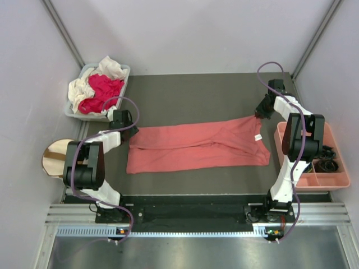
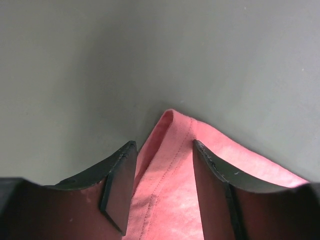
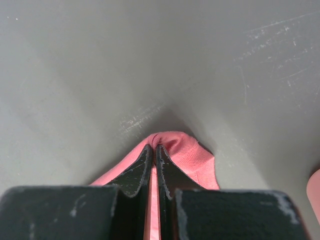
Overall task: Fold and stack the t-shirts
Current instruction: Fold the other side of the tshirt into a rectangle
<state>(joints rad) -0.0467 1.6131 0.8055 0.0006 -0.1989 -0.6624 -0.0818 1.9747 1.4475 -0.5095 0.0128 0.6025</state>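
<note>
A large salmon-pink t-shirt (image 1: 196,145) lies stretched left to right across the dark table, folded lengthwise, its small white label (image 1: 258,137) near the right end. My right gripper (image 1: 259,115) is shut on the shirt's far right corner; in the right wrist view the pink cloth (image 3: 192,155) bunches around the pinched jaws of the gripper (image 3: 154,146). My left gripper (image 1: 130,133) sits at the shirt's far left corner. In the left wrist view its fingers stand apart, with a hemmed corner of the shirt (image 2: 172,190) lying between them under the gripper (image 2: 164,144). A magenta-red shirt (image 1: 101,92) and a cream-white shirt (image 1: 109,67) are heaped in a bin.
The grey bin (image 1: 126,70) stands at the back left corner. A salmon-pink compartment tray (image 1: 342,182) with black items (image 1: 325,159) sits at the right edge, beside the right arm. A round tan object (image 1: 56,158) lies off the table's left edge. Walls enclose the table.
</note>
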